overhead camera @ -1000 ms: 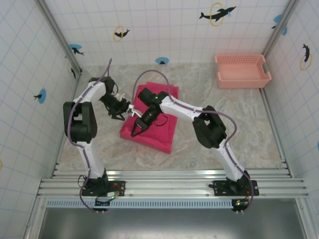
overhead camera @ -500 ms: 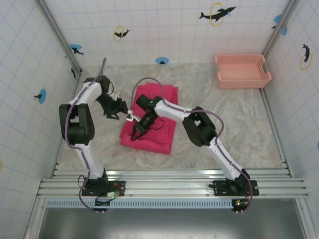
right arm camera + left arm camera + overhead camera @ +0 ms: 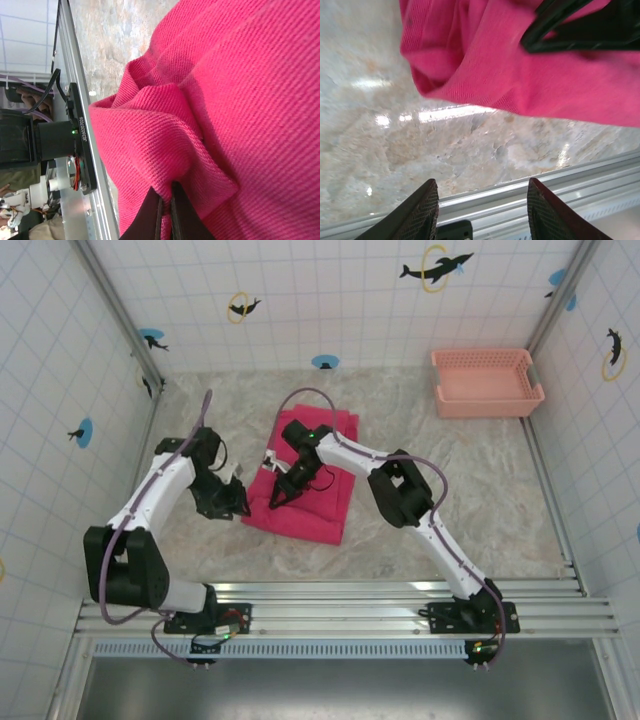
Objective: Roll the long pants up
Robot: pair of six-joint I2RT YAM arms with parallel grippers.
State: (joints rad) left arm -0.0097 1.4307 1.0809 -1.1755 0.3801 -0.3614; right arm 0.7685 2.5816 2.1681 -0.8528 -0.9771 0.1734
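rolling the trousers: near-left edge pinched up, roll barely begun.

the pale marble-look table top (image 3: 450,500) carries the bright magenta-red soft cloth long pants (image 3: 322,510), folded into a flat oblong stack at its middle, well apart from the salmon-pink plastic lattice basket (image 3: 487,382) in the far right corner. the right gripper (image 3: 165,200) is clamped on a raised fold at the stack's near-left edge. the left gripper (image 3: 482,205) hangs just beside that corner over bare table, fingers spread with nothing between them. i judge the roll to be at its start: next, the pinched edge wants turning over onto the stack, with the left taking hold alongside to keep it even. the only writing is a white serial string on a black module (image 3: 80,145), too small to read surely.
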